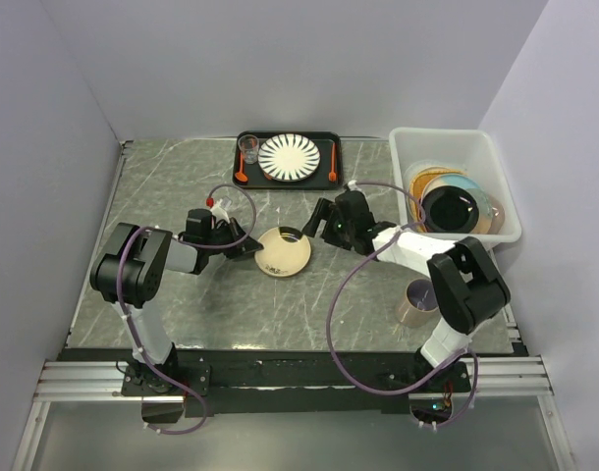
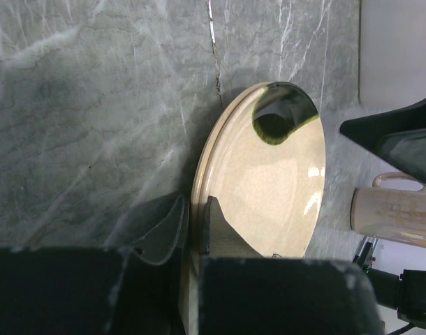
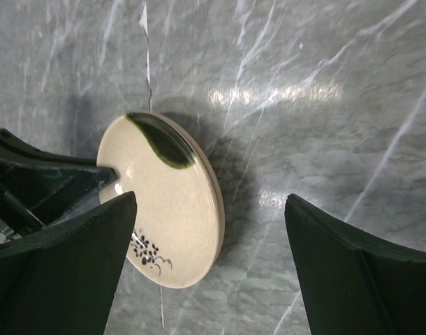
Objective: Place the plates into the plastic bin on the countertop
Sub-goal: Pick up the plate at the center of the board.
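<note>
Found one cream plate (image 1: 283,253) near the centre of the surface (image 1: 231,304), outside the bin (image 1: 408,147). Bears a dark green patch at its 12 o'clock rim and, from the right wrist, a small dark sprig on its face. Appears tilted, with shadow beneath. Cannot tell whether any edge touches the surface.

Gripped at its 9 o'clock rim by the left fingers (image 2: 164,234), drawn in narrow with the rim pinched between them, one on the face and one on the back.

Noted the right fingers (image 3: 80,265) spread wide and holding nothing, at the plate's 2 o'clock in the top view, just beside the rim. Cannot tell whether touching.

Located the bin at 2 o'clock on the surface, near the right wall. Holds a stack (image 1: 488,208) of plates, with a small black plate (image 1: 449,208) on top and pale blue and tan rims showing under it.

Logged a black tray (image 1: 309,183) at 12 o'clock, carrying a striped plate (image 1: 289,157), a glass (image 1: 248,147) and orange utensils (image 1: 241,175). Logged a mug (image 1: 415,301) at 4 o'clock, just beside the right arm.
</note>
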You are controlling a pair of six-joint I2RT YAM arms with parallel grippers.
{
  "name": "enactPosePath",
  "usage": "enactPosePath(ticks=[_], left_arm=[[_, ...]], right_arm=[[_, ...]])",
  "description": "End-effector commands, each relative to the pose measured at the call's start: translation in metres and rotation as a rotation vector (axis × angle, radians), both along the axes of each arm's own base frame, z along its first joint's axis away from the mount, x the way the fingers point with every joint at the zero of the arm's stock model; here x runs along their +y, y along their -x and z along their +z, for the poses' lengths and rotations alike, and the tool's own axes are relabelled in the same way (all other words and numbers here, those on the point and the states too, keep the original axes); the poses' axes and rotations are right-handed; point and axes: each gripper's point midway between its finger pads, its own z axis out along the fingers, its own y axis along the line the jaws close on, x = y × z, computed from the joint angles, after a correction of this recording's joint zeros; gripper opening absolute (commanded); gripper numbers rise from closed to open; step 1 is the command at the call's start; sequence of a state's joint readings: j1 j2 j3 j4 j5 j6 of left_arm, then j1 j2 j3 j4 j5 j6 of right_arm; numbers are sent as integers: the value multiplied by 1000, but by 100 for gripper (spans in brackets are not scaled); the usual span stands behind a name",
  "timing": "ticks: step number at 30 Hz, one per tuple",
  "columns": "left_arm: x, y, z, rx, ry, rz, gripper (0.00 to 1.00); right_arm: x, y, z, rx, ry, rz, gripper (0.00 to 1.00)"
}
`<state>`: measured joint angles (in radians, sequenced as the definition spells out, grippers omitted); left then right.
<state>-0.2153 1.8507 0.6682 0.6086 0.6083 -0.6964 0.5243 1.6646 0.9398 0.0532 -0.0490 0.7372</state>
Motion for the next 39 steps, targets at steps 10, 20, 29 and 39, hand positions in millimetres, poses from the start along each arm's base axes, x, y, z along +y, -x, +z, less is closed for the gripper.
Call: enactPosePath(ticks=[10,20,29,39], left_arm=[[2,2,-14,33,-29,7,1],[2,2,-13,29,-29,4,1],[2,3,-13,33,-31,2,1],[3,3,-13,26,-37,0,32]], right_arm=[[27,13,-26,64,-30,88,67],[26,14,-31,75,-29,77,35],[27,15,-34,82,-22,92,6],[26,15,-16,41,-28,92,0]])
